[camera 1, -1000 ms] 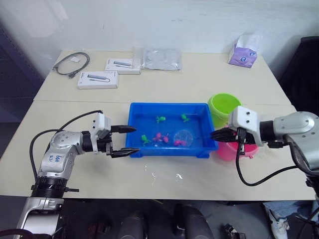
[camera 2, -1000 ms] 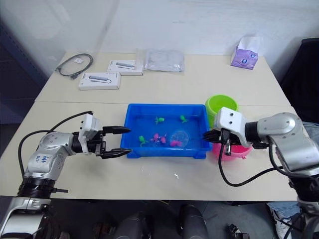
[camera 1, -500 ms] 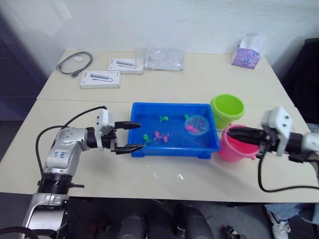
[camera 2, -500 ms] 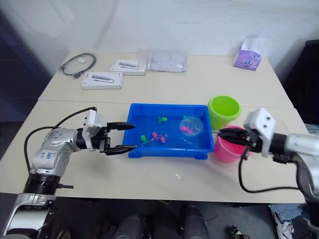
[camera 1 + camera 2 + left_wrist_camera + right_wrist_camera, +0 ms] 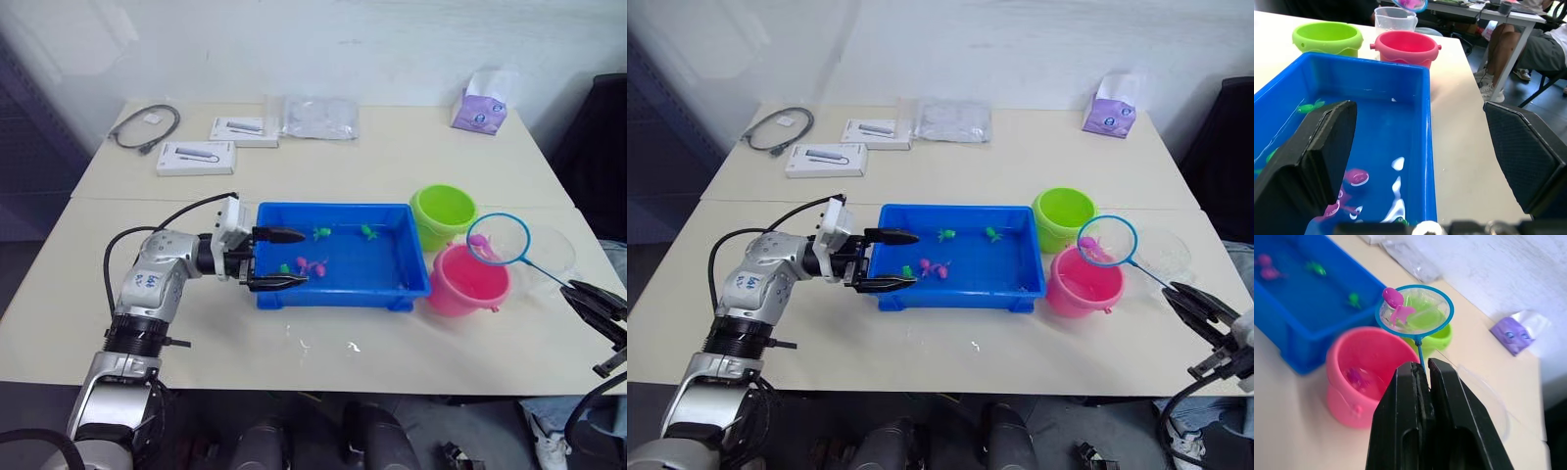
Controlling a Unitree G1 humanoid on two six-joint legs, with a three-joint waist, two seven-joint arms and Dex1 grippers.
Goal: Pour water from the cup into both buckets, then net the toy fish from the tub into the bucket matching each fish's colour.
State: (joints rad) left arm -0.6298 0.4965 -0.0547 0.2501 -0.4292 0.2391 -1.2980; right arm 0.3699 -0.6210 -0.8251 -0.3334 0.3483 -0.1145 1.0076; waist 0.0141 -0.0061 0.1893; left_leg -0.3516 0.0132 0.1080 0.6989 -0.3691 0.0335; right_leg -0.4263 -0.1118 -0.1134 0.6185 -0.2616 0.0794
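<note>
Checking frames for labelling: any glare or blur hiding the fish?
Left wrist view: white glare streaks on the water in the tub, fish there smeared. Right wrist view: fish in the net sharp, tub fish soft.

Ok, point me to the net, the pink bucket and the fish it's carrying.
net (image 5: pixel 500 240), left eye view, on the mesh inside the hoop.
pink bucket (image 5: pixel 460 294), left eye view, on its outer wall.
pink fish (image 5: pixel 1396 306), right wrist view, on its body.

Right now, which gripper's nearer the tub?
Left. The left gripper has one finger over the tub corner; the right gripper holds the net beyond the pink bucket.
</note>
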